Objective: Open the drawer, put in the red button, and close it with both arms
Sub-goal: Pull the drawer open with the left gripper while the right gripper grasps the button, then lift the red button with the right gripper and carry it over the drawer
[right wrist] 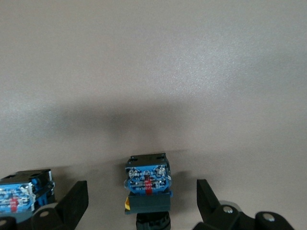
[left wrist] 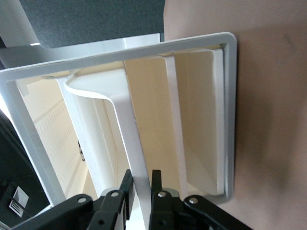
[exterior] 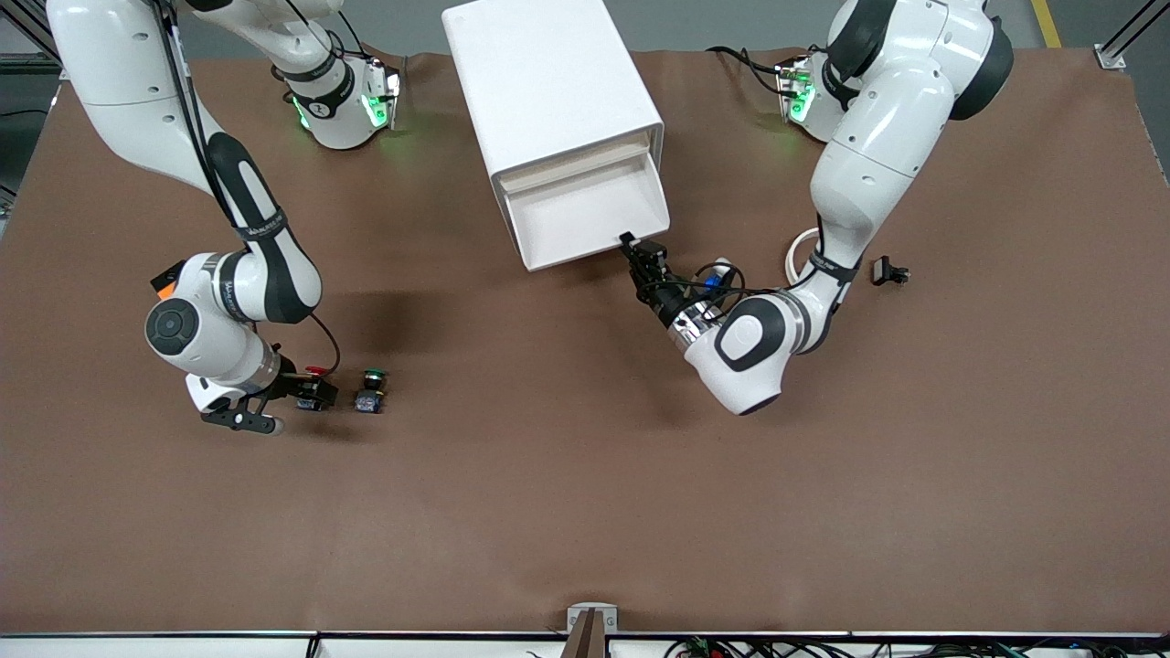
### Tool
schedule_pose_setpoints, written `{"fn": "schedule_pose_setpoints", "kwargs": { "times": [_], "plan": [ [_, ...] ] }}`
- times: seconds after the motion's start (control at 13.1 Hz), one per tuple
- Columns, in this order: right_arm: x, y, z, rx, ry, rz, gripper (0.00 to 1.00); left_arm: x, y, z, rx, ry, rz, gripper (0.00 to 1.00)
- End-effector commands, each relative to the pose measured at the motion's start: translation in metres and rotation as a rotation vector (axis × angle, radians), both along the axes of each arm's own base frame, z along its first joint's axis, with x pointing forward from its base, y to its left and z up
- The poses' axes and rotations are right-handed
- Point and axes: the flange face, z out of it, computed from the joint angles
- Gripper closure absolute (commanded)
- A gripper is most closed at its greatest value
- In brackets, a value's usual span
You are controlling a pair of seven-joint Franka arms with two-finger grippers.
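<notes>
The red button (exterior: 313, 388) lies on the brown table toward the right arm's end; its blue block base shows in the right wrist view (right wrist: 147, 179). My right gripper (exterior: 297, 402) is low at the table and open, one finger on each side of the red button (right wrist: 141, 184), not touching it. The white cabinet (exterior: 548, 73) stands at the middle, and its drawer (exterior: 585, 215) is pulled partly out and empty. My left gripper (exterior: 631, 245) is shut on the drawer's white front handle (left wrist: 136, 153), with its fingers (left wrist: 156, 184) pinching the rib.
A twin button with a green cap (exterior: 371, 388) lies just beside the red one, toward the middle; it also shows in the right wrist view (right wrist: 19, 196). A small black part (exterior: 889, 271) and a white ring (exterior: 803, 249) lie near the left arm.
</notes>
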Motion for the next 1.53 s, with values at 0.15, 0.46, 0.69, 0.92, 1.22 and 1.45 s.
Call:
{"fn": "schedule_pose_setpoints", "kwargs": {
  "times": [0.15, 0.46, 0.69, 0.92, 1.22, 1.45],
  "plan": [
    [-0.005, -0.002, -0.008, 0.001, 0.007, -0.002, 0.32, 0.040, 0.023, 0.004, 0.030, -0.095, 0.102, 0.81],
    [-0.006, -0.002, -0.008, 0.001, 0.014, -0.001, 1.00, 0.060, 0.026, 0.022, 0.019, -0.155, 0.135, 0.81],
    [-0.005, -0.003, -0.005, 0.002, 0.012, -0.003, 1.00, 0.061, 0.025, 0.025, 0.016, -0.158, 0.136, 0.81],
    [0.005, -0.001, 0.031, 0.014, 0.003, -0.021, 1.00, 0.058, 0.020, 0.027, 0.013, -0.163, 0.125, 0.59],
    [0.006, 0.059, 0.124, 0.040, 0.079, -0.158, 1.00, 0.056, 0.015, 0.031, 0.010, -0.168, 0.116, 0.00],
    [-0.019, 0.157, 0.183, 0.035, 0.108, -0.319, 1.00, 0.059, 0.018, 0.035, 0.006, -0.188, 0.113, 0.00]
  ]
}}
